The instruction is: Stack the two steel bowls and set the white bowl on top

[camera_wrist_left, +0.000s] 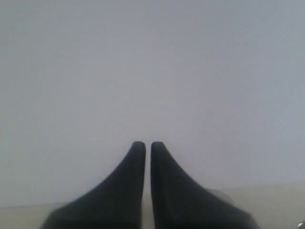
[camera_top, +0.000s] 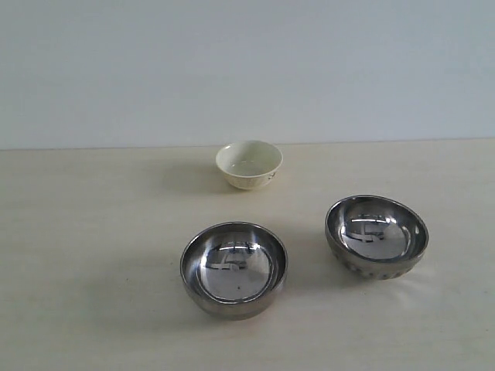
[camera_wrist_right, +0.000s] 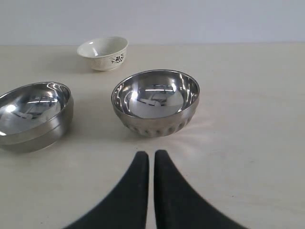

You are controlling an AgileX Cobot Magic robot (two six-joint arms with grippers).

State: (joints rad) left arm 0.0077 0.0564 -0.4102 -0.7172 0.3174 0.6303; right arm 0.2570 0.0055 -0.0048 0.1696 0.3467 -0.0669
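Both closed, empty: left hand (camera_wrist_left: 148,145) faces what looks like bare wall (camera_wrist_left: 152,71), right hand (camera_wrist_right: 151,154) points at dimpled steel bowl (camera_top: 377,236), right side of desk (camera_top: 93,255). Near centre: smooth steel bowl (camera_top: 233,269); far centre: white bowl (camera_top: 249,164). All apart, unstacked.

Bare lab-style tabletop (camera_top: 77,325), blank wall (camera_top: 247,62)

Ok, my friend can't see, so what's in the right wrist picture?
A dimpled steel bowl and a smooth steel bowl sit apart on a table, ahead of the right gripper, its black jaws shut. A small white bowl stands farther off.
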